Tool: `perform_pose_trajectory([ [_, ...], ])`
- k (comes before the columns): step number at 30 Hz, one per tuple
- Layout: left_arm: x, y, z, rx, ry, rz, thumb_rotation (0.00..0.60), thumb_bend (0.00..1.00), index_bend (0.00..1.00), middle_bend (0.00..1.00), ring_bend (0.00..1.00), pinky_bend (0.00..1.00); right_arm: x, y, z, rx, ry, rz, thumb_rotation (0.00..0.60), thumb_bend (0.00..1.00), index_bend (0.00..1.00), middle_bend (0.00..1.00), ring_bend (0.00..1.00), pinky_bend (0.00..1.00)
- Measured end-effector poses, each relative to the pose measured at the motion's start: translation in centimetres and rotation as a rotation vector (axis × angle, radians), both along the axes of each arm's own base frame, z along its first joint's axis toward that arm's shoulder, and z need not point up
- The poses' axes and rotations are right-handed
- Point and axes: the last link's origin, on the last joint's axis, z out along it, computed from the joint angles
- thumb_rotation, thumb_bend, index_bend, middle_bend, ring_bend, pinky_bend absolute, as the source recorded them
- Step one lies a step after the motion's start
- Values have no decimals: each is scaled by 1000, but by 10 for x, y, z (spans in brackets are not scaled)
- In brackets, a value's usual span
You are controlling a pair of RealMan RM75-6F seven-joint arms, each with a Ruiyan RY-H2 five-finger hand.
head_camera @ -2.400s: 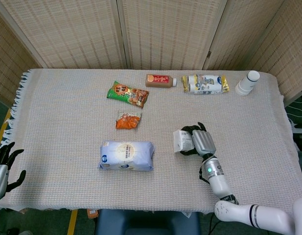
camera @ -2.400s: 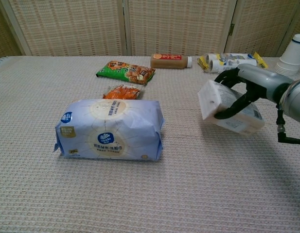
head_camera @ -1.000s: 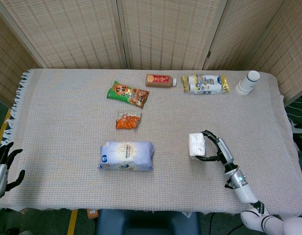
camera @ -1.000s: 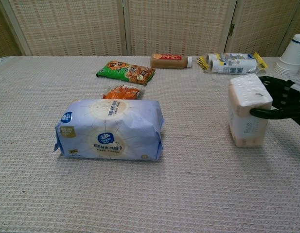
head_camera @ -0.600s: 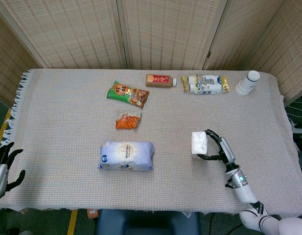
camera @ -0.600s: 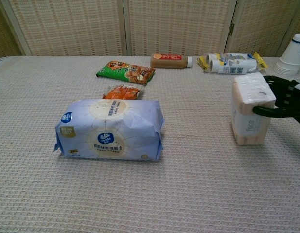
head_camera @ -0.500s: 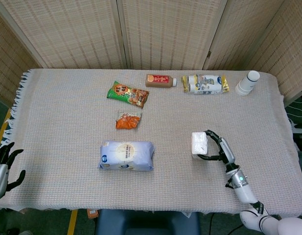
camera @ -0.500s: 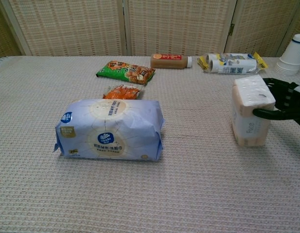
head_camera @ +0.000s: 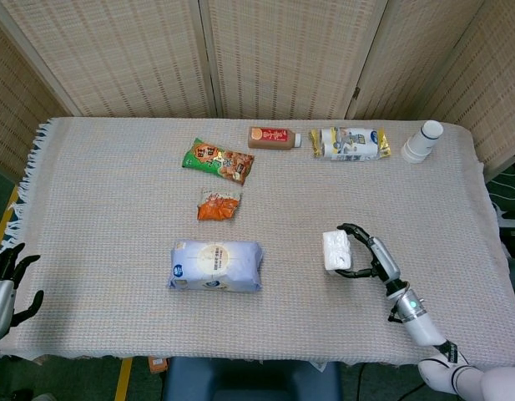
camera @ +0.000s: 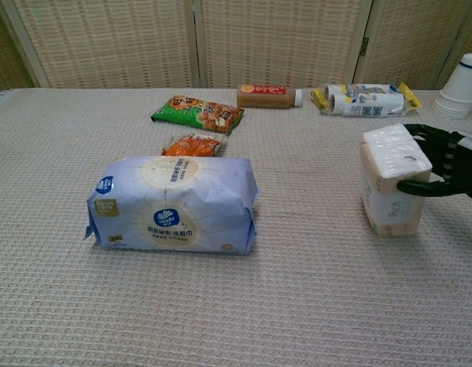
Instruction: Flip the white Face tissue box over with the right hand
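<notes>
Head view: tissue box on end, right of centre on tablecloth; right hand fingers curled around it. Left hand at table edge, fingers spread, empty.

Chest view: tissue box upright, right hand clasping its right side.

1. The right robot hand was cut off by the chest view's right edge.
2. The stacked cups were cropped there too.
3. The left robot hand sat partly out of the head view.
4. Print on the tissue box was too small to read.
</notes>
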Motion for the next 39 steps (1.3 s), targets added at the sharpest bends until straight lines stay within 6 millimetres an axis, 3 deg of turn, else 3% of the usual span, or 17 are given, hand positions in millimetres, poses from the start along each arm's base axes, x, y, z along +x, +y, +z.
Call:
perform_pose_trajectory([
  [8, 1, 0, -1, -2, 3, -2, 600, 382, 208, 0, 0, 157, -1, 0, 8, -6, 46, 11, 600, 137, 0, 93, 98, 0],
  [18, 3, 0, -2, -4, 6, -5, 600, 382, 207, 0, 0, 157, -3, 1, 21, -44, 58, 20, 600, 125, 0, 64, 51, 0],
  [26, 4, -1, -1, -1, 1, -2, 600, 382, 207, 0, 0, 156, 5, 3, 48, -87, 96, 60, 600, 93, 0, 18, 0, 0],
  [30, 4, 0, -1, -3, -3, -2, 600, 381, 208, 0, 0, 156, 19, 7, 67, -121, 112, 99, 600, 85, 0, 17, 0, 0],
  [39, 4, -1, 2, 11, -12, -4, 600, 382, 207, 0, 0, 156, 92, 20, 104, -243, 235, 163, 600, 83, 0, 17, 2, 0],
])
